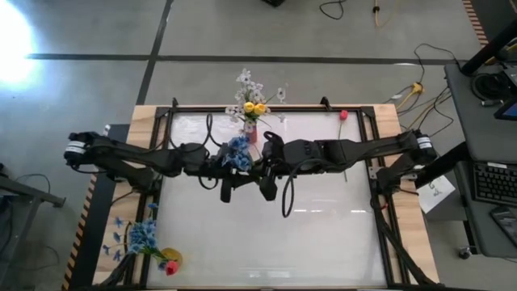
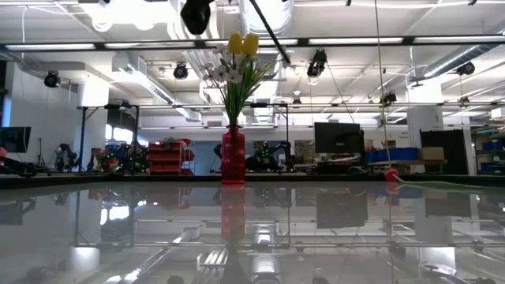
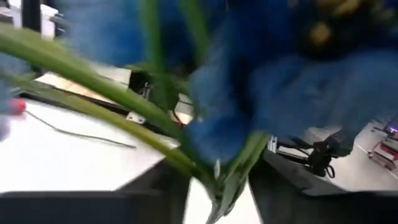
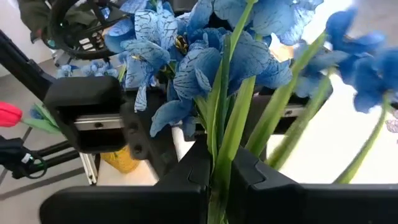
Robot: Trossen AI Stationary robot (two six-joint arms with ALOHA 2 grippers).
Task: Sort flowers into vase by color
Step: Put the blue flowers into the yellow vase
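Blue flower spray held between both arms above mid-table

At the table's near left corner a yellow vase (image 1: 171, 260) keeps blue flowers and a pink bud. The left gripper (image 1: 227, 184) meets the blue iris spray (image 1: 237, 151); its grip I cannot tell. The right gripper (image 4: 219, 177) pinches the stems, likely for a handover. Behind, the red vase (image 2: 233, 155) holds yellow buds and white sprays; a pink flower (image 1: 343, 115) lies right.

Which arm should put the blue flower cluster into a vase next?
Left, probably. The right gripper is shut on the green stems of the blue fabric flower cluster; the left gripper's hold is unclear, but a handover is likely.
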